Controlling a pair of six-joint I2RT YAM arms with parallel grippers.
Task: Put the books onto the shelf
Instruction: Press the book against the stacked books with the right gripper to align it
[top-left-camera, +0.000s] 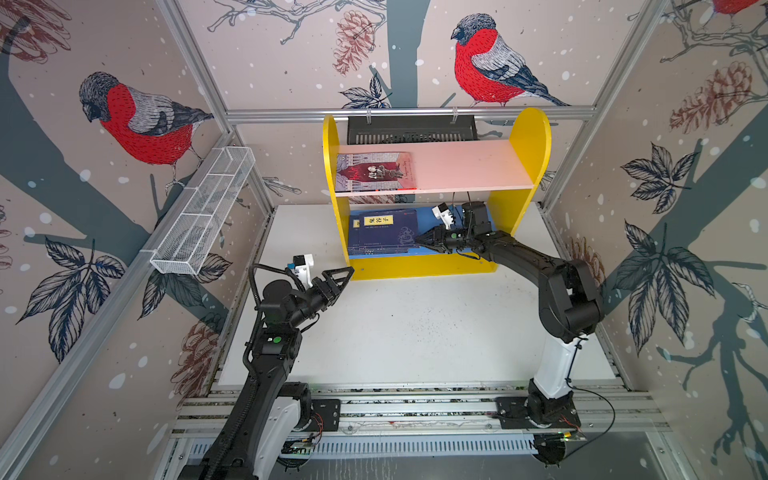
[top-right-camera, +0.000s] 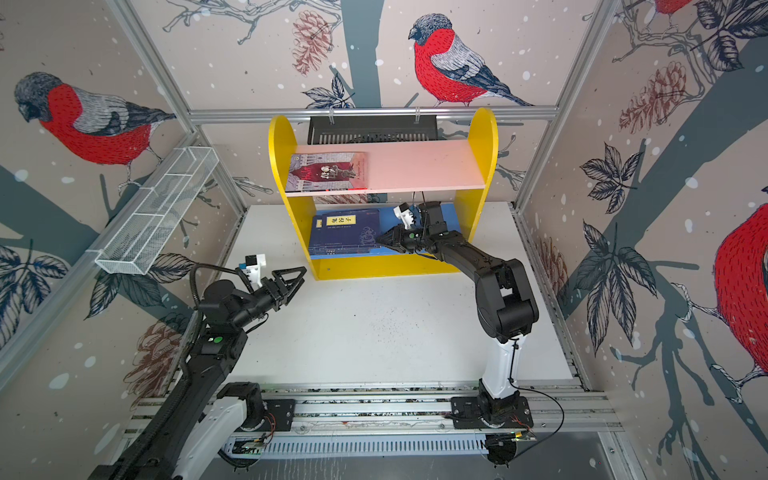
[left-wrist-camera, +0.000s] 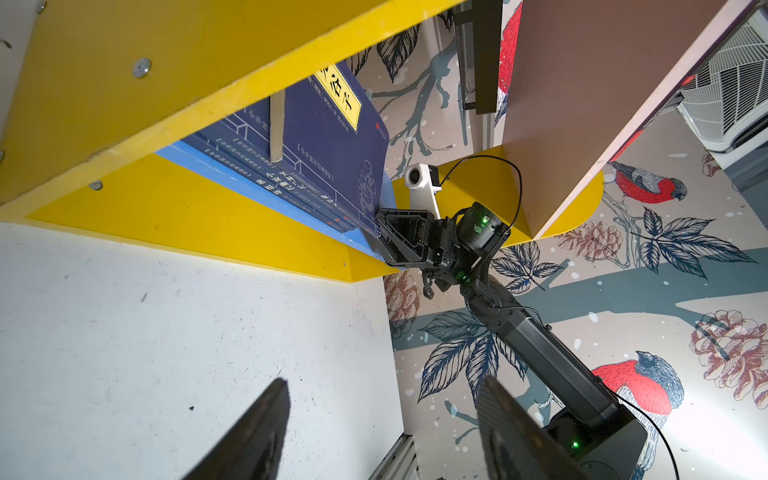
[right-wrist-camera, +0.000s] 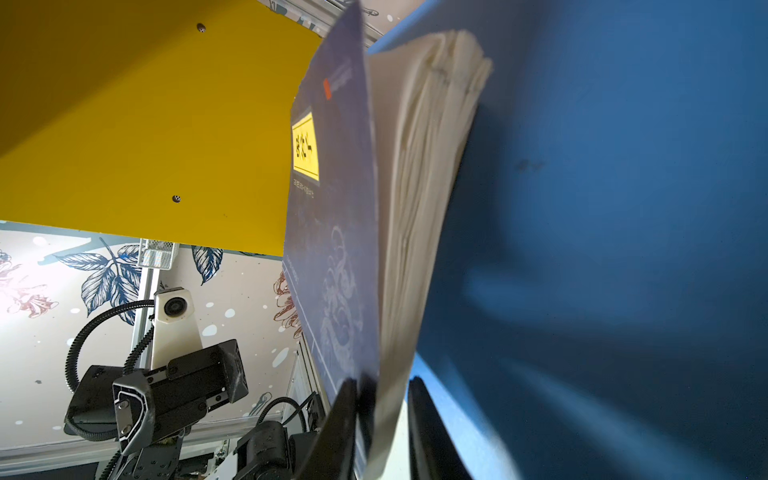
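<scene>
The shelf (top-left-camera: 528, 137) (top-right-camera: 482, 137) stands at the back of the table, with yellow sides, a pink upper board (top-left-camera: 469, 166) and a blue lower board (right-wrist-camera: 602, 208). A grey-lilac book (top-left-camera: 374, 171) (top-right-camera: 326, 171) lies flat at the pink board's left end. Navy books (top-left-camera: 382, 232) (top-right-camera: 345, 232) (left-wrist-camera: 328, 137) are stacked on the blue board. My right gripper (top-left-camera: 419, 241) (right-wrist-camera: 382, 382) reaches into the lower tier, its jaws clamped on the right corner of the top navy book (right-wrist-camera: 332, 208), whose pages fan out. My left gripper (top-left-camera: 343, 276) (left-wrist-camera: 382, 382) hovers open and empty before the shelf's left front corner.
A white wire mesh basket (top-left-camera: 203, 212) hangs on the left wall. A black slotted tray (top-left-camera: 411, 129) sits behind the shelf's top. The white table (top-left-camera: 415, 332) stretches from the shelf to the front rail (top-left-camera: 415, 409), where both arm bases stand.
</scene>
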